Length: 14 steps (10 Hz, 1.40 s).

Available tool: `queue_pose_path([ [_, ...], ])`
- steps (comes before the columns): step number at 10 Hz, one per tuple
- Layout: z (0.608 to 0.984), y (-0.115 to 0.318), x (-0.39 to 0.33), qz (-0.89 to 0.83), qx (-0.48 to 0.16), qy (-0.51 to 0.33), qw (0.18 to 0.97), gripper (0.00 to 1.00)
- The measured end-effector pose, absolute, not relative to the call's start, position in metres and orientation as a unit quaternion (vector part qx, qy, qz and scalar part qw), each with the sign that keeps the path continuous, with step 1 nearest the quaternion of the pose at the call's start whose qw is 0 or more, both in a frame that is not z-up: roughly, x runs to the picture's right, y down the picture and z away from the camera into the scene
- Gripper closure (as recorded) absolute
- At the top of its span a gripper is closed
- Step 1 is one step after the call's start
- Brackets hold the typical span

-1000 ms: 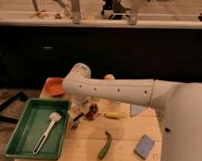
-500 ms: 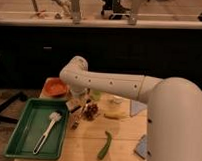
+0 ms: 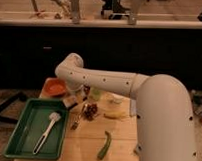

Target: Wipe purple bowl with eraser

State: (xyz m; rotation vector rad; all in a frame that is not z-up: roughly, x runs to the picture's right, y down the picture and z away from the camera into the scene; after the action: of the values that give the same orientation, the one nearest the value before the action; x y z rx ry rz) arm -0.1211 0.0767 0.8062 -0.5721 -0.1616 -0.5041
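Arm has swung left; gripper now sits over the counter at eraser (grip state: cannot tell). Purple bowl is near, likely unwiped.

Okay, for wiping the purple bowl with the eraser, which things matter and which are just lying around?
For the job: small dark purple round bowl; pale rectangular eraser block; gripper, grip state unclear.
Lying about: round orange bowl; green rectangular tray holding a white-bristled brush; metal fork; long green vegetable.

Robot lab: pincer over wooden counter
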Motion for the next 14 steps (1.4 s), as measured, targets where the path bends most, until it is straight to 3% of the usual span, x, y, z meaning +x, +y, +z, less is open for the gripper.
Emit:
queue_pose_path([
  [3, 0.808, 0.076, -0.121, -0.243, -0.278, -0.076, 0.926, 1.0],
  [14, 0.884, 0.025, -0.13, -0.188, -0.295, -0.064, 0.935, 1.0],
])
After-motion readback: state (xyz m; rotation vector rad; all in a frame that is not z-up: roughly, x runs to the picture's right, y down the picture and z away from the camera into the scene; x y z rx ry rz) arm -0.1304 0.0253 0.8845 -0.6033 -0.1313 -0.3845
